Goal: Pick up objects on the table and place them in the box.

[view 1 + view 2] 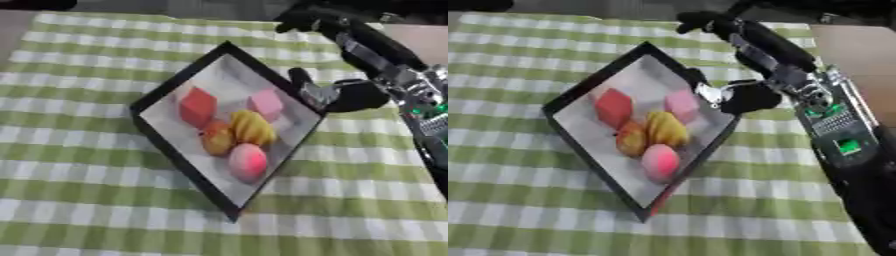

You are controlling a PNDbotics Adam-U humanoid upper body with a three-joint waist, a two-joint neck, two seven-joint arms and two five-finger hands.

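A black-rimmed box with a white floor lies askew on the green checked cloth. Inside it are a red block, a pink block, a yellow fruit, an orange fruit and a pink peach. My right hand hovers at the box's right rim, just beside the pink block, with its fingers relaxed and nothing in them. One finger points along the rim. My left hand does not show.
My right forearm, with a green-lit board, runs down the right side. Dark shapes lie along the table's far edge. The green checked cloth spreads left of and in front of the box.
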